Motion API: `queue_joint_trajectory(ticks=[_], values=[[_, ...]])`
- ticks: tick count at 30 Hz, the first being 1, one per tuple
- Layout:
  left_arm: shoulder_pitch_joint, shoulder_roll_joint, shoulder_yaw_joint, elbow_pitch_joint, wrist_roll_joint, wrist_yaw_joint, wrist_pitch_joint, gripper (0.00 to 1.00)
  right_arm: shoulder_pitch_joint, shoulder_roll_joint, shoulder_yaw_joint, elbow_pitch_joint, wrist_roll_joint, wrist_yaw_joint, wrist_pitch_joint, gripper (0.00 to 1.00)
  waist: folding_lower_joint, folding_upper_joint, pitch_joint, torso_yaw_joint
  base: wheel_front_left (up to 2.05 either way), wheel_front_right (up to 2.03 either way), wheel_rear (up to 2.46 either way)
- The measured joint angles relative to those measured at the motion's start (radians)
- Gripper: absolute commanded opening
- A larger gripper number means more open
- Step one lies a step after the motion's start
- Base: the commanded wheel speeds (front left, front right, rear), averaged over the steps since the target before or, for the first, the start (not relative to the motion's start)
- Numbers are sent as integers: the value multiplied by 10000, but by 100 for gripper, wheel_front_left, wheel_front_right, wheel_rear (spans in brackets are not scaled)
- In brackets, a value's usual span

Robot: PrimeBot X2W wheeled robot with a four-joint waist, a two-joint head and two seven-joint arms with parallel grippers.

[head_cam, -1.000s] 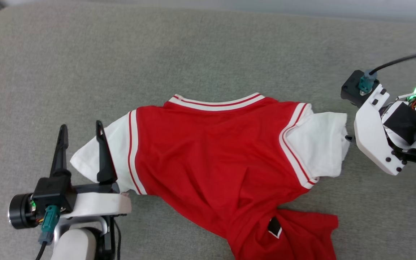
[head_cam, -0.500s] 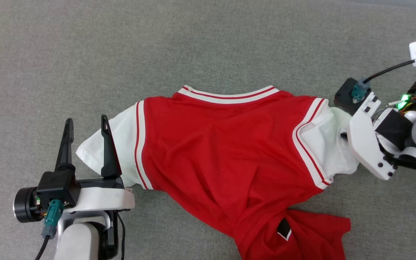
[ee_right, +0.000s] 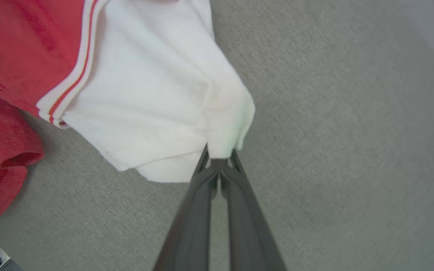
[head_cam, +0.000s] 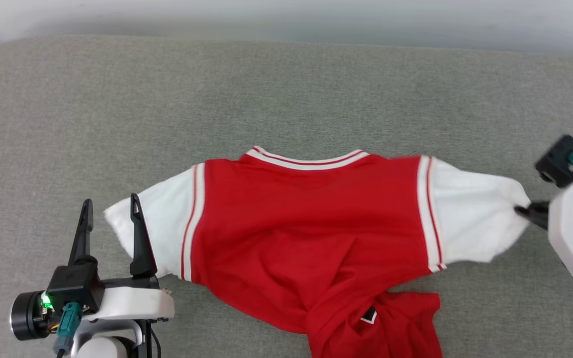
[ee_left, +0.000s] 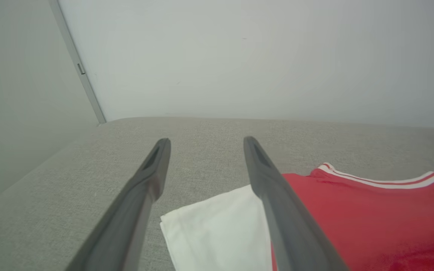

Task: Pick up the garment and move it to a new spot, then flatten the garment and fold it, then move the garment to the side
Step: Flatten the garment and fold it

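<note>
One claw, the right claw point(ee_right: 219, 160), is pinched shut on the cuff corner of the white short sleeve point(ee_right: 153, 94) of the red jersey T-shirt with red-striped white sleeves point(head_cam: 306, 219). To flatten it well, it should draw outward low and level, only until the shoulder line goes taut, since so thin a hold could slip. The left claw point(head_cam: 111, 200) stands wide open and empty over the other white sleeve point(head_cam: 167, 223), hovering idle. The shirt lies mid-way on the grey fabric cushion point(head_cam: 286, 89) with its lower hem point(head_cam: 381, 328) bunched nearest the robot and bare cushion beyond the collar and leftward.
</note>
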Motion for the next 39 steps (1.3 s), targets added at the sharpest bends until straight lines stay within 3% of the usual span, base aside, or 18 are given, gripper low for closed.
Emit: queue_joint_trajectory(ticks=[6,15,16,17,23,29,33,39], values=[[102,-29,42,-4,36,-121,0,100,1518,-541,-207,169,545,2,44,0,0,0,-49,-251,0,0,0],[157,-52,84,280,184,-268,2,100,2759,29,-644,1216,767,-2,-75,1,0,0,-295,-334,0,0,0],[211,-54,92,305,196,-288,0,100,2856,100,-761,1266,775,-2,-238,96,0,0,-361,-352,0,0,0],[277,-56,102,337,209,-309,0,100,2930,161,-888,1304,761,-2,-428,100,0,0,-436,-368,0,0,0],[629,-58,249,445,280,-343,0,100,3260,138,-2065,911,393,0,-1714,100,0,0,-927,-478,0,0,0],[828,-63,284,464,313,-389,0,100,3318,-504,-3630,-92,-180,-2,-1789,100,0,0,-1165,-673,0,0,0],[848,-65,236,453,328,-399,0,100,3173,-754,-4472,-635,-418,0,-920,100,-1,0,-1156,-729,0,0,0],[745,-73,52,435,353,-428,0,100,2853,-947,-4617,-955,-683,0,1724,100,0,0,-961,-644,0,0,0]])
